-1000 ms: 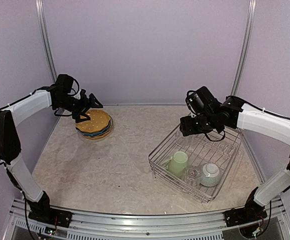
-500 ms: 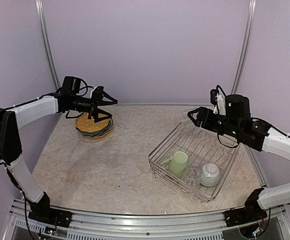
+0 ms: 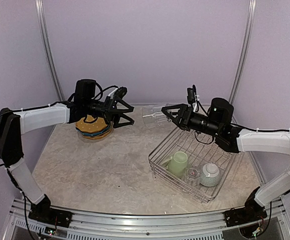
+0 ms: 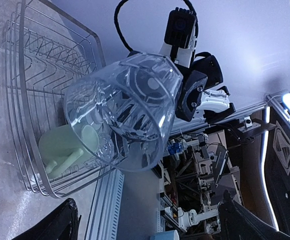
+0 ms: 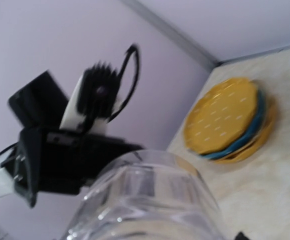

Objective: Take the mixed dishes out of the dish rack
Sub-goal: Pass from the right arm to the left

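Top view, plates (image 3: 92, 126): stacked by the far-left corner of the table (image 3: 110, 170), yellow dotted one on top, a blue rim showing beneath; out of the rack, so judged done.
Top view, dish rack (image 3: 220, 150): along the right edge, reaching toward the near-right corner; no plates in its dividers.
Top view, clear glass (image 3: 152, 116): in the air near the middle of the far edge, lying sideways between the two grippers.
Top view, right gripper (image 3: 167, 114): clamped on the base end of the clear glass.
Top view, left gripper (image 3: 126, 107): jaws spread wide, near the glass mouth, apart from it.
Top view, rack contents: pale green mug (image 3: 177, 163), second glass (image 3: 192, 175), small bowl (image 3: 210, 174), in a row at the near end.
Left wrist view: clear glass (image 4: 125, 112) in the middle, mouth toward the camera, right gripper (image 4: 187, 97) behind its base; own fingers far apart at the bottom corners.
Right wrist view: clear glass (image 5: 150, 200) close and blurred; own fingers hidden; left gripper dark beyond it.
Progress: plates out, one glass in transit, likely a hand-over; three pieces yet to come out.
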Action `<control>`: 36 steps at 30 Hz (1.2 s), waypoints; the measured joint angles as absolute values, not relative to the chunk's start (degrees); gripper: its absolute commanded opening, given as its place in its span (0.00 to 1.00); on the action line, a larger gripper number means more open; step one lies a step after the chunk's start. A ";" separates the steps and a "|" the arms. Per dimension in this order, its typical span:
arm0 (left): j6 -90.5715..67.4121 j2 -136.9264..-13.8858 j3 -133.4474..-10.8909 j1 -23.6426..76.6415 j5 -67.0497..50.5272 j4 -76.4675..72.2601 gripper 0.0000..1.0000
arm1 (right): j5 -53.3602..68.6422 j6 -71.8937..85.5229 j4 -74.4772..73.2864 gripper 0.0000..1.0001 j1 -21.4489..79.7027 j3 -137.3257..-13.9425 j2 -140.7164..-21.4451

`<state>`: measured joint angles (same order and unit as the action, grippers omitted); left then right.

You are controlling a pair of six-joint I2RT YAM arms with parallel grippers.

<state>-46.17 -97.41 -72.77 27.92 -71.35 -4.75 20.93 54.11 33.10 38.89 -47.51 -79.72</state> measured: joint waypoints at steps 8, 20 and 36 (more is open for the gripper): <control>-49.28 -97.41 -71.90 28.91 -73.67 -10.74 0.78 | 23.94 57.58 41.41 0.01 41.74 -49.25 -85.67; -55.09 -97.41 -69.43 29.98 -76.05 -19.94 0.41 | 24.43 59.72 46.57 0.02 43.20 -50.74 -90.50; -54.87 -97.23 -69.08 29.93 -75.90 -23.14 0.00 | 24.25 62.17 48.84 0.37 43.88 -50.74 -91.37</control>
